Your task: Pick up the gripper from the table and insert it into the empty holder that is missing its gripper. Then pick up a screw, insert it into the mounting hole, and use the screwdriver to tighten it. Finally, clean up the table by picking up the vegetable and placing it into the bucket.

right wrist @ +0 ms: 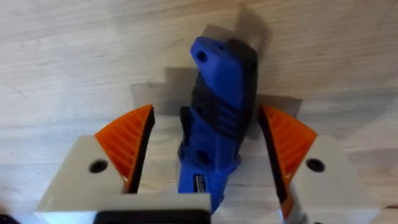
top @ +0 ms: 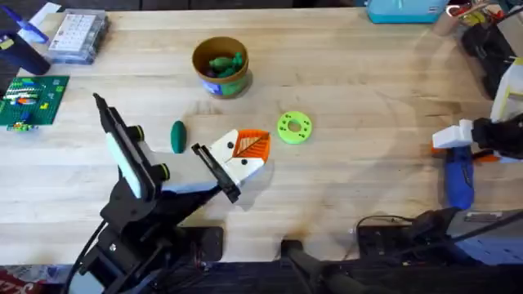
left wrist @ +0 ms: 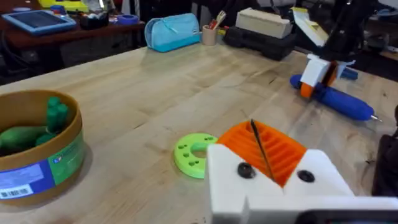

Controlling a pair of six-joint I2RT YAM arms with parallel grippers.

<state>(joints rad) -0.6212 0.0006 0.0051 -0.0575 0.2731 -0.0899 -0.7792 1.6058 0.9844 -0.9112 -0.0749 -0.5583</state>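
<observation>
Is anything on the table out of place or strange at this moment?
One dark green vegetable lies loose on the table, outside the bucket, which already holds other green pieces. Nothing looks spilled or damaged.

place: workshop or lab | signs: wooden work surface (top: 359, 106) | clear parts box (top: 78, 36) | green toy-brick baseplate (top: 33, 100) | cluttered benches behind (left wrist: 74, 31)

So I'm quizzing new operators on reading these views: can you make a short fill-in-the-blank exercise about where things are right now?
1. The right gripper is open, its orange ribbed pads on either side of the blue pen-shaped ____.
2. The small dark green oval vegetable lies on the ____.
3. The round tan bucket with a green band already holds ____ toy pieces.
4. The flat bright green disc has small ____ in it.

Missing words: screwdriver; table; green; holes
</observation>
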